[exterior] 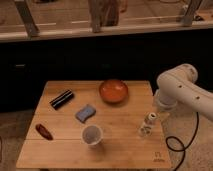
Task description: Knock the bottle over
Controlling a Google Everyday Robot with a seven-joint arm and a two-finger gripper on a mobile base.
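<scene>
The bottle (147, 124), small, slim and white with dark label marks, stands near the right edge of the wooden table (120, 152), leaning slightly to the right. My white arm (176, 90) comes in from the right. Its gripper (156, 111) is well above the table, right beside the bottle's top on the right, and mostly hidden under the arm's bulky body.
A white cup (92, 135) stands at the front centre. An orange bowl (113, 91) sits at the back, a blue sponge (85, 113) in the middle, a black ribbed cylinder (62, 99) at the back left, and a red-brown object (44, 131) at the front left. A black cable (175, 145) hangs right of the table.
</scene>
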